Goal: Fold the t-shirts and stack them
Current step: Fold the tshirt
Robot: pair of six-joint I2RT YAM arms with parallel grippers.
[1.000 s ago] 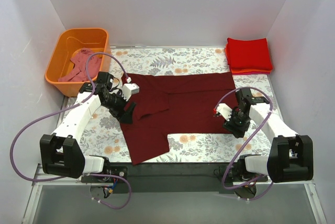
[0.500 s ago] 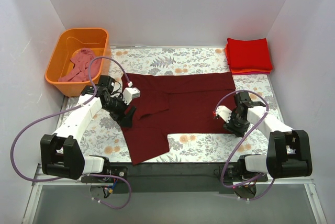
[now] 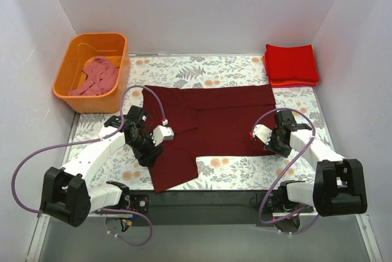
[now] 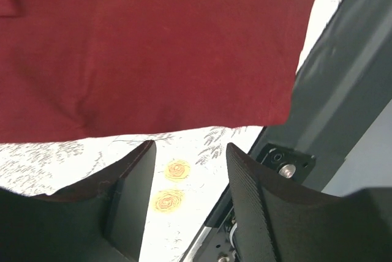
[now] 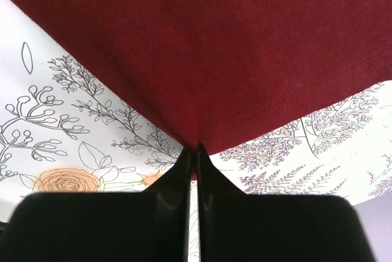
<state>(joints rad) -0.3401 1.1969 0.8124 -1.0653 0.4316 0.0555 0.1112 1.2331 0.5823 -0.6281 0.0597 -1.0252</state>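
Observation:
A dark maroon t-shirt (image 3: 214, 115) lies spread on the floral table cover, with a long flap reaching toward the near edge. My right gripper (image 3: 274, 146) is at its near right corner, and in the right wrist view the right gripper (image 5: 193, 152) is shut on the hem of the maroon t-shirt (image 5: 214, 48). My left gripper (image 3: 149, 152) is above the flap's left edge. In the left wrist view the left gripper (image 4: 191, 152) stands open over bare floral cover, with the maroon t-shirt (image 4: 153, 48) just beyond its fingertips. Bright red t-shirts (image 3: 291, 63) sit folded in a stack at the far right.
An orange tub (image 3: 101, 43) at the far left holds a crumpled dusty pink t-shirt (image 3: 98, 75). White walls close in the table on three sides. A dark rail (image 3: 202, 198) runs along the near edge, close under the maroon flap.
My left arm has swung toward the near edge along the flap and its jaws have narrowed. My right gripper has slid slightly inward and shut on the shirt's corner.

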